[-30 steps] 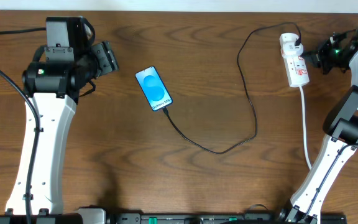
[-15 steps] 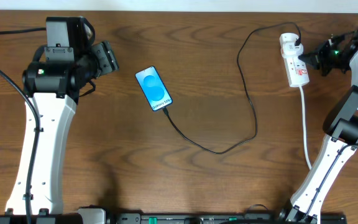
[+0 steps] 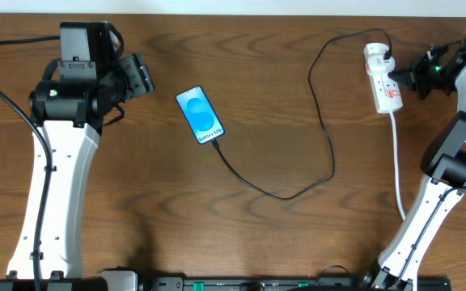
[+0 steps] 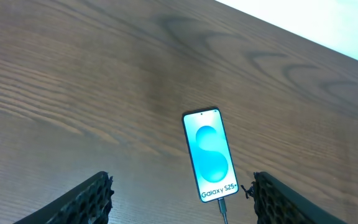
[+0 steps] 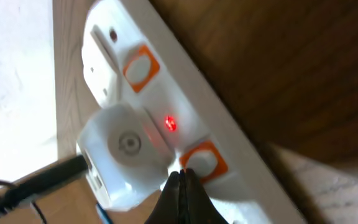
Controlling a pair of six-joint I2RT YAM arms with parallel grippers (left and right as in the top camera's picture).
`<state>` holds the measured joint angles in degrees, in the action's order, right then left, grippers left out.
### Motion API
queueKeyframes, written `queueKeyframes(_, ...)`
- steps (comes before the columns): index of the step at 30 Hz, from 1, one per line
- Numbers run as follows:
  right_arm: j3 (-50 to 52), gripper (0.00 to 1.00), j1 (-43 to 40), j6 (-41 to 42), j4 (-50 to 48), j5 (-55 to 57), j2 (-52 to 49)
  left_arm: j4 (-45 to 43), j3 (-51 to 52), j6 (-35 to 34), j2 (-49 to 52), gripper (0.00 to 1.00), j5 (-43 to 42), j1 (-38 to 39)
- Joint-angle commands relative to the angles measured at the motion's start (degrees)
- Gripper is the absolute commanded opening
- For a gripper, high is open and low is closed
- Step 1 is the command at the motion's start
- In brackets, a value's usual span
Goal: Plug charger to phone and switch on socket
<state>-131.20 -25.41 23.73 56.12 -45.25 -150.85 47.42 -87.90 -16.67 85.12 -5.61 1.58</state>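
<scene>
The phone [image 3: 200,115] lies on the table with its blue screen lit; it also shows in the left wrist view [image 4: 210,155]. The charger cable [image 3: 327,121] runs from the phone's lower end, where its connector [image 4: 220,203] is plugged in, to the white adapter [image 5: 124,152] in the socket [image 3: 383,78]. A red light [image 5: 169,124] glows on the socket [image 5: 191,134]. My right gripper [image 5: 180,173] is shut, its tips at an orange-framed switch [image 5: 201,163]. My left gripper [image 4: 182,196] is open and empty, above the table left of the phone.
The socket's thick white cord [image 3: 397,166] runs down the right side towards the right arm's base. The table's far edge lies just behind the socket. Bare wood lies between the phone and the cable loop.
My right gripper has shifted slightly towards the socket since a second ago. The left arm, phone and cable have not moved.
</scene>
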Motion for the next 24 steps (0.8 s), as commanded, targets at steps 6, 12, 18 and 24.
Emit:
queueKeyframes(6, 1.3, 0.01, 3.5, -2.4, 2.8, 2.1, -1.7, 0.1, -0.1, 0.3, 0.6, 0.73, 0.7, -0.3)
queueKeyframes(12, 1.1, 0.01, 4.0, -2.6, 4.2, 2.1, -1.7, 0.1, -0.1, 0.3, 0.6, 0.73, 0.7, -0.3)
queueKeyframes(18, 1.1, 0.45, 4.0, -3.6, 6.2, 2.4, -1.1, 0.1, -0.1, 0.3, 0.6, 0.73, 0.7, -0.3)
queueKeyframes(24, 1.1, 0.56, 4.0, -4.1, 8.8, 6.0, 1.9, 0.1, -0.1, 0.3, 0.6, 0.73, 0.7, -0.3)
